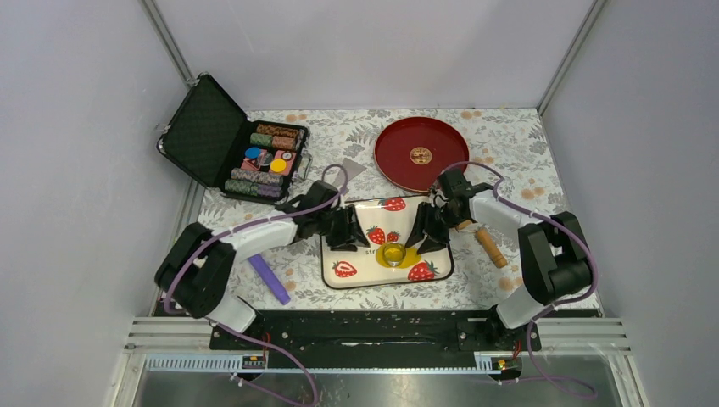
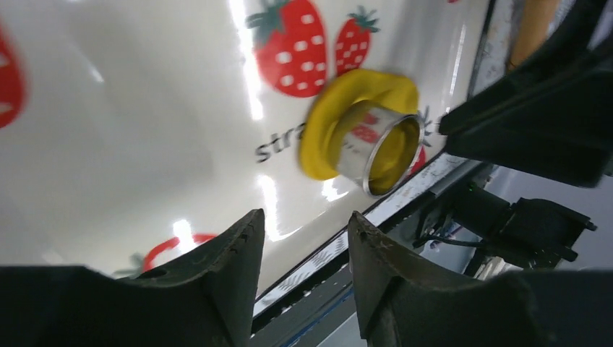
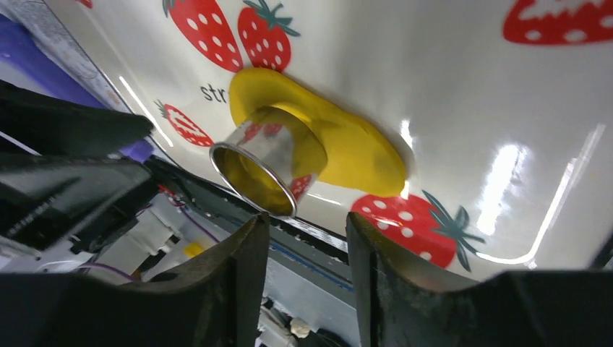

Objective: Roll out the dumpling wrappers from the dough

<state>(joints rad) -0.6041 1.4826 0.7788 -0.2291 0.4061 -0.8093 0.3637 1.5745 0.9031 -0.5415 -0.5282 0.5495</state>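
The dough (image 1: pixel 407 253) is a flattened bright-yellow patch on the strawberry-print tray (image 1: pixel 377 271), toward its front. A shiny metal ring cutter (image 1: pixel 393 253) stands pressed into it. In the left wrist view the dough (image 2: pixel 318 144) bulges around the ring (image 2: pixel 383 152). The right wrist view shows the dough (image 3: pixel 354 144) spreading past the ring (image 3: pixel 264 170). My left gripper (image 1: pixel 354 237) (image 2: pixel 306 220) hovers left of the ring, open and empty. On the ring's right side, my right gripper (image 1: pixel 424 237) (image 3: pixel 307 220) is open and empty too. The dumpling wrappers are hidden; only yellow shows inside the ring.
A wooden-handled rolling pin (image 1: pixel 490 246) lies right of the tray, under the right arm. A red plate (image 1: pixel 421 153) sits behind the tray. An open black poker-chip case (image 1: pixel 246 144) stands at the back left. A purple stick (image 1: pixel 270 278) lies left of the tray.
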